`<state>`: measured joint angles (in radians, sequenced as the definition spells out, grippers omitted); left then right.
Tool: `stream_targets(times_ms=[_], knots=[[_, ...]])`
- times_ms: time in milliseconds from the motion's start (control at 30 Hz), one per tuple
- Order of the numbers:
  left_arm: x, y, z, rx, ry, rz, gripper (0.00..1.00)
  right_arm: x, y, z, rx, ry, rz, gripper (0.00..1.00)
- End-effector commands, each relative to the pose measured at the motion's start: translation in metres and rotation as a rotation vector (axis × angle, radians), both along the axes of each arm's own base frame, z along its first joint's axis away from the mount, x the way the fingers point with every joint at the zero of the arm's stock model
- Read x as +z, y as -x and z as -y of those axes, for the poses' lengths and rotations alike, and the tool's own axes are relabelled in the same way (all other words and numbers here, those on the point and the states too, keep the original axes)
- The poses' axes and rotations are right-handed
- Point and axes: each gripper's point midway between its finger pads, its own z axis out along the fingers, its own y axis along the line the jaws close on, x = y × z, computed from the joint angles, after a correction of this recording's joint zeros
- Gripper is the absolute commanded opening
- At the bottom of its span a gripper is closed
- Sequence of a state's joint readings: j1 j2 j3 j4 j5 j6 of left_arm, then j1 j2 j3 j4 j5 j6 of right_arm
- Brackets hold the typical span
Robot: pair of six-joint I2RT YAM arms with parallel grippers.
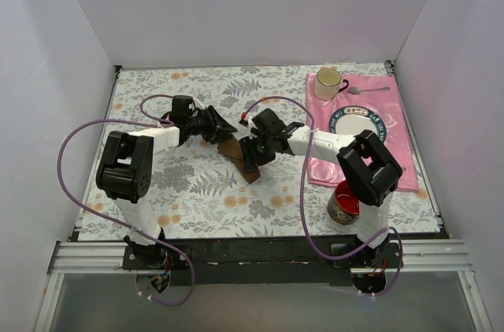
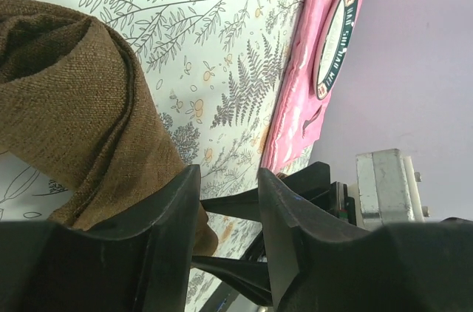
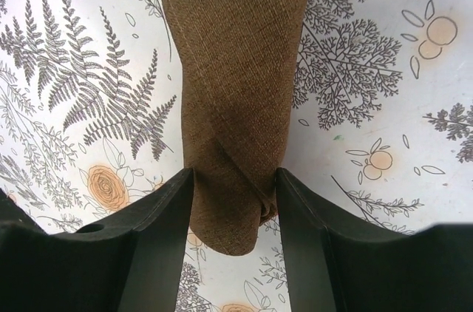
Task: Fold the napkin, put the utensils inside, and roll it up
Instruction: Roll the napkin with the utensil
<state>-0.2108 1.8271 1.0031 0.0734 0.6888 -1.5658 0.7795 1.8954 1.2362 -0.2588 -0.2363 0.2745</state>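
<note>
The brown napkin (image 1: 239,157) lies rolled into a short tube on the floral tablecloth at the table's middle. My right gripper (image 1: 253,159) comes down on its near end. In the right wrist view both fingers press the roll's (image 3: 236,68) sides, one on each flank, so the right gripper (image 3: 235,179) is shut on it. My left gripper (image 1: 224,132) sits at the roll's far end. In the left wrist view the left gripper (image 2: 229,179) is open with nothing between its fingers, and the napkin (image 2: 81,105) lies just outside its left finger. The only utensil in view is a spoon.
A pink placemat (image 1: 398,155) at the right carries a plate (image 1: 358,121), a mug (image 1: 328,82) and a silver spoon (image 1: 370,90). A mug with a red inside (image 1: 343,203) stands by the right arm's base. White walls close in the table on three sides.
</note>
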Motion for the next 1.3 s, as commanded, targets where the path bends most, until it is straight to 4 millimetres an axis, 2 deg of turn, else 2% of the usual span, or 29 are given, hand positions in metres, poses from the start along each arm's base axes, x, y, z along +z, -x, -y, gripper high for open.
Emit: stream_targets(times_ms=[0, 167, 267, 433, 500, 600, 633, 667, 700, 733, 767, 800, 867, 900, 933, 967, 1000, 1033, 1067, 1100, 1133, 1167, 1267], knots=[[0.024, 0.001, -0.005, -0.009, 0.006, 0.063, 0.37, 0.027, -0.014, -0.01, 0.011, -0.018, 0.062, 0.57], [0.014, 0.009, -0.013, 0.003, -0.018, 0.048, 0.37, 0.042, -0.018, -0.015, 0.016, -0.038, 0.08, 0.61], [-0.001, 0.016, -0.016, 0.011, -0.036, 0.01, 0.38, 0.058, -0.022, -0.019, 0.011, -0.059, 0.102, 0.61], [-0.011, 0.018, -0.027, 0.028, -0.126, -0.001, 0.39, 0.094, -0.032, -0.017, -0.01, -0.062, 0.169, 0.64], [-0.013, 0.02, -0.032, 0.031, -0.162, -0.008, 0.4, 0.117, -0.035, -0.012, -0.021, -0.063, 0.214, 0.65], [0.002, 0.024, -0.033, 0.033, -0.169, 0.015, 0.42, 0.151, -0.04, 0.002, -0.057, -0.056, 0.276, 0.66], [0.012, 0.026, -0.033, 0.033, -0.162, 0.033, 0.43, 0.159, -0.043, 0.007, -0.078, -0.046, 0.297, 0.66], [0.032, 0.026, -0.033, 0.037, -0.153, 0.079, 0.44, 0.168, -0.045, 0.012, -0.092, -0.042, 0.312, 0.67], [0.045, 0.029, -0.034, 0.037, -0.148, 0.092, 0.45, 0.18, -0.043, 0.02, -0.107, -0.043, 0.335, 0.68], [0.058, 0.03, -0.034, 0.037, -0.15, 0.126, 0.46, 0.182, -0.043, 0.032, -0.139, 0.0, 0.349, 0.68], [0.083, 0.033, -0.036, 0.044, -0.144, 0.188, 0.47, 0.186, -0.043, 0.04, -0.16, 0.018, 0.363, 0.71], [0.099, 0.034, -0.036, 0.047, -0.144, 0.219, 0.49, 0.196, -0.038, 0.051, -0.181, 0.022, 0.387, 0.72], [0.126, 0.038, -0.034, 0.038, -0.137, 0.285, 0.57, 0.201, -0.036, 0.074, -0.251, 0.065, 0.412, 0.74], [0.152, 0.042, -0.03, 0.025, -0.123, 0.345, 0.6, 0.211, -0.029, 0.086, -0.283, 0.053, 0.43, 0.75], [0.164, 0.046, -0.026, 0.015, -0.119, 0.373, 0.67, 0.218, -0.028, 0.098, -0.341, 0.053, 0.443, 0.79], [0.177, 0.055, -0.013, -0.017, -0.11, 0.403, 0.71, 0.234, -0.017, 0.112, -0.374, 0.029, 0.457, 0.95], [0.202, 0.062, -0.006, -0.028, -0.095, 0.466, 0.74, 0.24, -0.011, 0.12, -0.399, 0.019, 0.46, 0.99], [0.214, 0.065, 0.0, -0.014, -0.107, 0.503, 0.77, 0.242, -0.006, 0.129, -0.437, 0.007, 0.455, 0.99], [0.225, 0.08, 0.018, -0.049, -0.101, 0.536, 0.8, 0.257, 0.008, 0.141, -0.454, -0.03, 0.474, 0.99], [0.245, 0.093, 0.022, -0.048, -0.085, 0.59, 0.83, 0.262, 0.013, 0.147, -0.465, -0.049, 0.482, 0.99], [0.253, 0.1, 0.026, -0.049, -0.077, 0.617, 0.85, 0.256, 0.021, 0.152, -0.464, -0.058, 0.473, 0.99], [0.26, 0.111, 0.034, -0.058, -0.065, 0.643, 0.87, 0.269, 0.031, 0.161, -0.485, -0.103, 0.495, 0.99], [0.274, 0.132, 0.04, -0.08, -0.005, 0.683, 0.92, 0.281, 0.046, 0.18, -0.537, -0.157, 0.522, 0.99]])
